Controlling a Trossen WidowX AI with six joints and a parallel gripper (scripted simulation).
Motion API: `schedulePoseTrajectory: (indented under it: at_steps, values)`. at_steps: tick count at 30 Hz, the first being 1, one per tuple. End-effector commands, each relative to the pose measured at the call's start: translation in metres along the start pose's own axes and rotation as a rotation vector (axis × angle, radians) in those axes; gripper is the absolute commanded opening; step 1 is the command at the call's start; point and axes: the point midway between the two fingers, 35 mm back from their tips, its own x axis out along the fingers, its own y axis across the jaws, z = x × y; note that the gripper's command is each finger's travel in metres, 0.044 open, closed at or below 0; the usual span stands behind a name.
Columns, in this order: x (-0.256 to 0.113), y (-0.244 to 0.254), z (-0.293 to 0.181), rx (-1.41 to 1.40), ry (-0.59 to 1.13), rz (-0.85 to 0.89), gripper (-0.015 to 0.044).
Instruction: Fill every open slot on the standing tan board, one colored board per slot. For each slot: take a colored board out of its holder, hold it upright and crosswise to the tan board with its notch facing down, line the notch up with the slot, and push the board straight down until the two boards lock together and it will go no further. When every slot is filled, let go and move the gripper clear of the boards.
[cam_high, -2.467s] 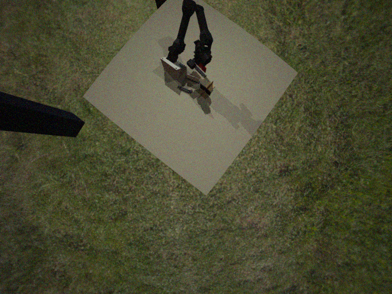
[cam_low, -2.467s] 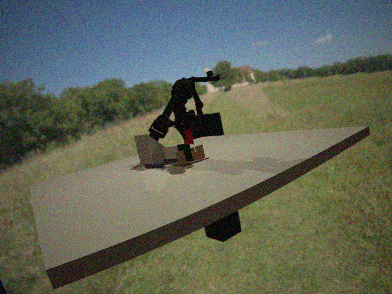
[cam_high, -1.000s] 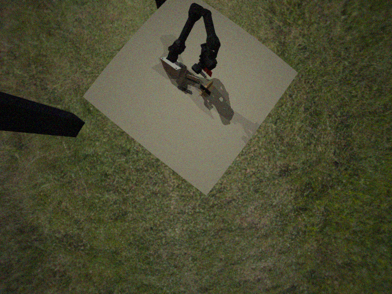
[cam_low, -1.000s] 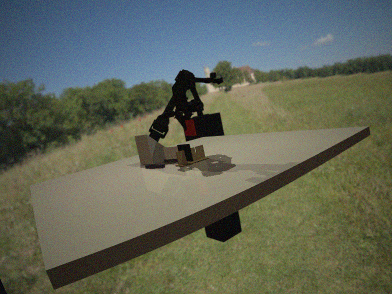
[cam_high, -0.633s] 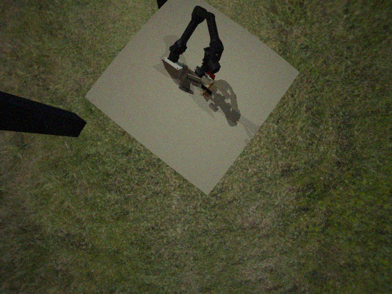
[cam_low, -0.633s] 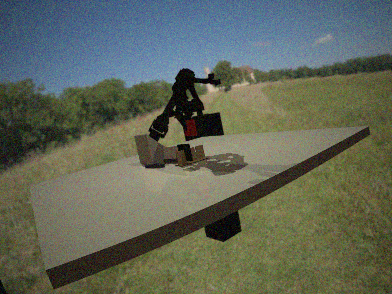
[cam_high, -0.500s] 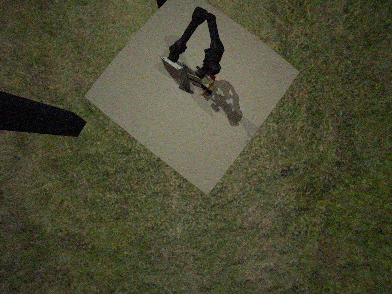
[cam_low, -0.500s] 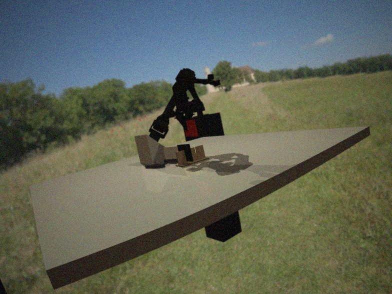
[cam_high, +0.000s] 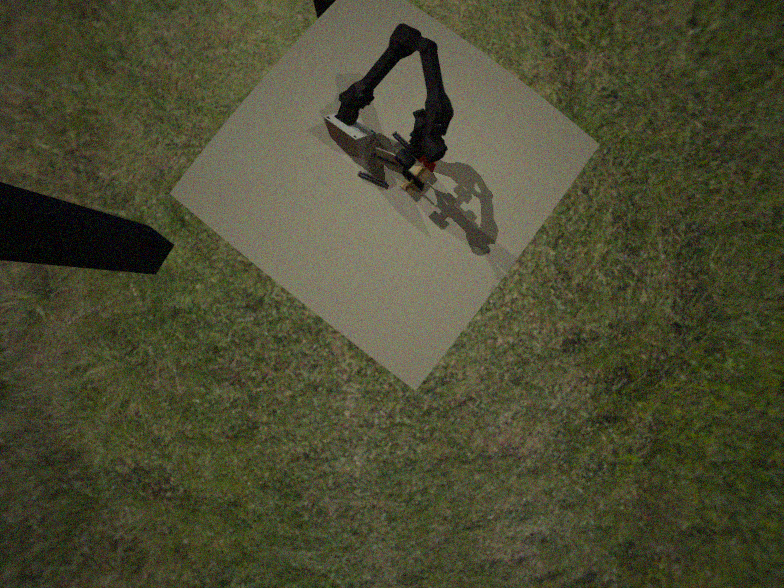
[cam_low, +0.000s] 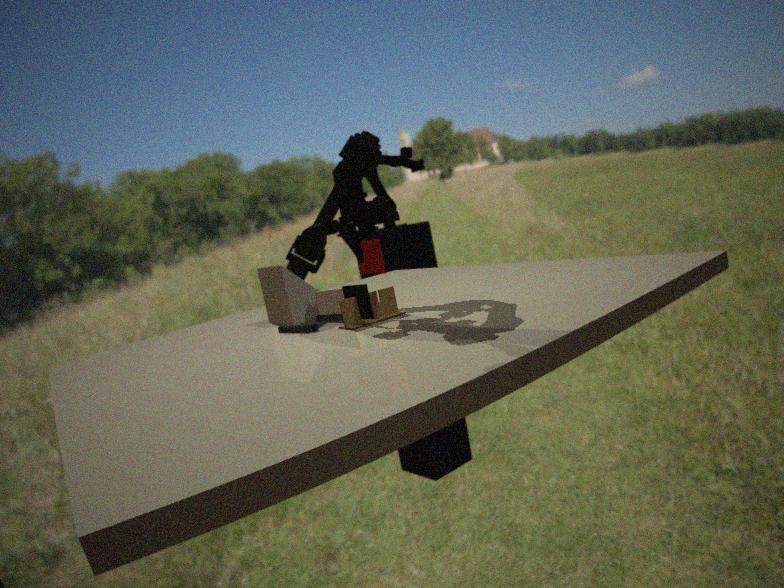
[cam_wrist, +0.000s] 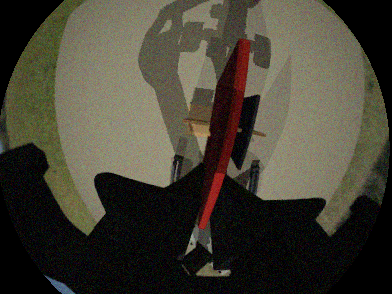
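The black parallel-jaw gripper (cam_low: 370, 235) (cam_wrist: 206, 167) held the flat red rectangular board (cam_high: 428, 164) (cam_low: 372, 256) (cam_wrist: 229, 115) upright between its fingers, above the pale tabletop (cam_high: 354, 265) (cam_low: 240, 430) (cam_wrist: 95, 100).

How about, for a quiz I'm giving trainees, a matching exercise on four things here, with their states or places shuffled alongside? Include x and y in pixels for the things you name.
Column one
1. Red board (cam_high: 428, 165) (cam_low: 372, 256) (cam_wrist: 228, 115)
2. Black board (cam_high: 415, 181) (cam_low: 357, 298) (cam_wrist: 248, 131)
3. Tan board (cam_high: 420, 172) (cam_low: 387, 302) (cam_wrist: 199, 121)
4. Gripper (cam_high: 433, 151) (cam_low: 369, 237) (cam_wrist: 206, 167)

Column two
A. Standing, with a slot open in its top edge
B. Closed on a board
C. Raised above the table (cam_high: 354, 253) (cam_low: 253, 430) (cam_wrist: 320, 100)
D. Upright, crosswise to the tan board

Pairs: 1-C, 2-D, 3-A, 4-B
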Motion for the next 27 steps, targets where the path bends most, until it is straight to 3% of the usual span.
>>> schedulePoseTrajectory:
  at_steps: [1, 27]
  values:
    - [0.002, -0.002, 0.006, -0.013, -0.005, 0.001, 0.0000]
    - [0.028, -0.002, 0.006, -0.013, -0.005, 0.002, 0.0000]
